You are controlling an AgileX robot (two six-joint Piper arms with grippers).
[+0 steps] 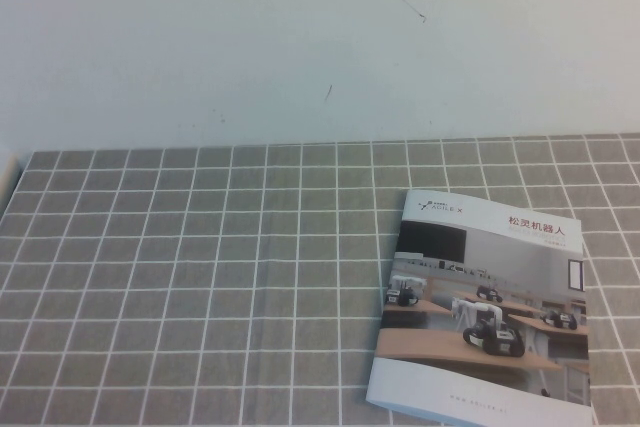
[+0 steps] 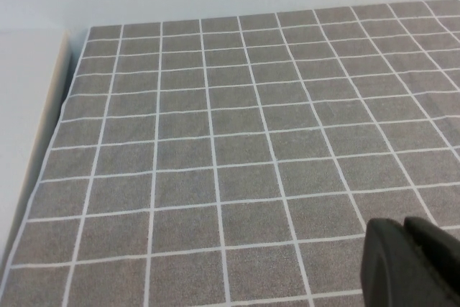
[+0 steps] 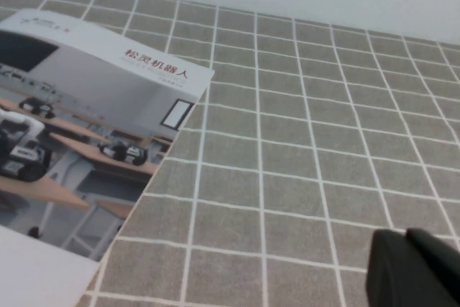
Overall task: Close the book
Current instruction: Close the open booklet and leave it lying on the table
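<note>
The left gripper [image 2: 407, 251] and right gripper [image 3: 408, 265], over the cloth [image 2: 215, 141], each showed only a dark cut-off sliver, and the book [image 3: 86, 120] near the right gripper ran off view.

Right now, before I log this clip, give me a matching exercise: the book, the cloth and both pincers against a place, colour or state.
Things:
1. book
2. tablecloth
3. left pincer
4. right pincer

Descriptions:
A. grey with a white grid
B. over bare cloth, no book in its wrist view
C. closed, cover up, on the robot's right side
D. over cloth, with the book in its wrist view

Pairs: 1-C, 2-A, 3-B, 4-D
</note>
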